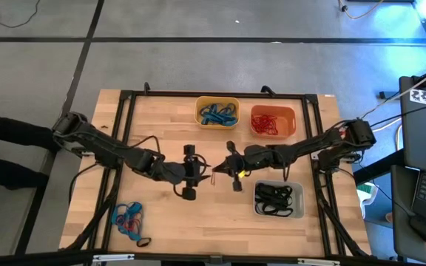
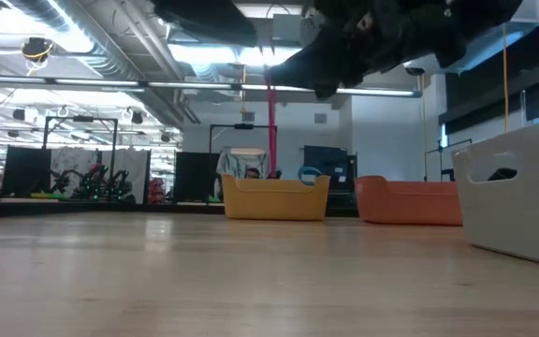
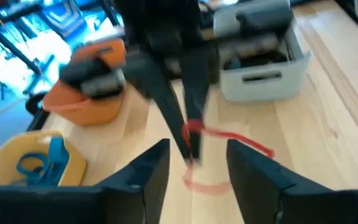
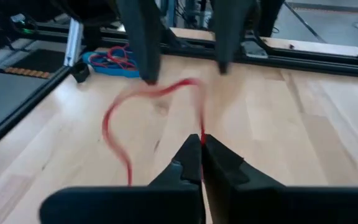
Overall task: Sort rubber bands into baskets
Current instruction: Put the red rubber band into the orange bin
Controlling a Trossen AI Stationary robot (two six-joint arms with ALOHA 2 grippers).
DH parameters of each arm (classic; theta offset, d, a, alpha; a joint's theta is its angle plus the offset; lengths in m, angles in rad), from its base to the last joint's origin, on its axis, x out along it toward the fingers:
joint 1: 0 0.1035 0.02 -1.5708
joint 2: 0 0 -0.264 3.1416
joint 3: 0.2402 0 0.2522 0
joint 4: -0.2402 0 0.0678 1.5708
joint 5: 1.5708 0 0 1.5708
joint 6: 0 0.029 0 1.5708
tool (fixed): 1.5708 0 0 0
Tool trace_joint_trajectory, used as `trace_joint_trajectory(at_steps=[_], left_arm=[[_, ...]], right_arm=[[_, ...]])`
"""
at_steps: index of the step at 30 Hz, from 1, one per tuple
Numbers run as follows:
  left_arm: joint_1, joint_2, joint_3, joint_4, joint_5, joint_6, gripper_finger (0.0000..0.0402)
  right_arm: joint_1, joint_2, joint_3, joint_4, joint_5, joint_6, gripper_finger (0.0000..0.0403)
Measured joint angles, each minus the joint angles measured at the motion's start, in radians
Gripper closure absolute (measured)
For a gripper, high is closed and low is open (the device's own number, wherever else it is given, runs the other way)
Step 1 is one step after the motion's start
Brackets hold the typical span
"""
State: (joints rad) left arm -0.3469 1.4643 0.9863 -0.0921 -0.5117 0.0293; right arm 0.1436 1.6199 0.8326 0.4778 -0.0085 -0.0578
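- High view: your two end effectors meet above mid-worktop [image 1: 161, 111], on the near side of the orange basket [image 1: 273, 122]. The left end effector [image 1: 189, 171] has its fingers apart; the right end effector [image 1: 228, 166] faces it. The yellow basket [image 1: 217, 111] sits just beside the orange one, the grey basket [image 1: 278, 199] nearer the front edge, and the unsorted pile of rubber bands [image 1: 129, 218] lies well away from the orange basket, at the front left corner.
- Low view: a red rubber band [image 2: 271, 108] hangs under the dark arms, clear of the worktop, with the orange basket behind it to the right.
- Left wrist view: the left fingers [image 3: 145, 174] stand wide; the band is off them and pinched in the right end effector's tips.
- Right wrist view: the right end effector [image 4: 201, 146] is clamped together on the red band, whose loop swings free.
- Judgement: handover looks complete. Let the loop settle, back the left arm clear, then carry over the orange basket and release well inside its rim.
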Motion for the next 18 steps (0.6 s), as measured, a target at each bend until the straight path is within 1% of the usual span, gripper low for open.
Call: trace_joint_trajectory(at_steps=[5, 10, 15, 18], left_arm=[[-0.029, -0.063, 0.008, -0.143, 0.0, -0.077, 0.0229], [-0.068, -0.139, 0.008, -0.302, 0.0, -0.23, 0.0228], [-0.107, -0.166, 0.004, -0.447, 0.0, -0.379, 0.0228], [-0.128, -0.166, -0.013, -0.495, 0.0, -0.439, 0.0228]], right_arm=[[0.0, -0.098, 0.0, -0.138, 0.056, -0.004, 0.0398], [0.0, -0.226, 0.001, -0.327, 0.153, -0.004, 0.0399], [0.0, -0.368, 0.001, -0.528, 0.289, -0.004, 0.0397], [0.0, -0.451, 0.001, -0.648, 0.418, -0.005, 0.0399]])
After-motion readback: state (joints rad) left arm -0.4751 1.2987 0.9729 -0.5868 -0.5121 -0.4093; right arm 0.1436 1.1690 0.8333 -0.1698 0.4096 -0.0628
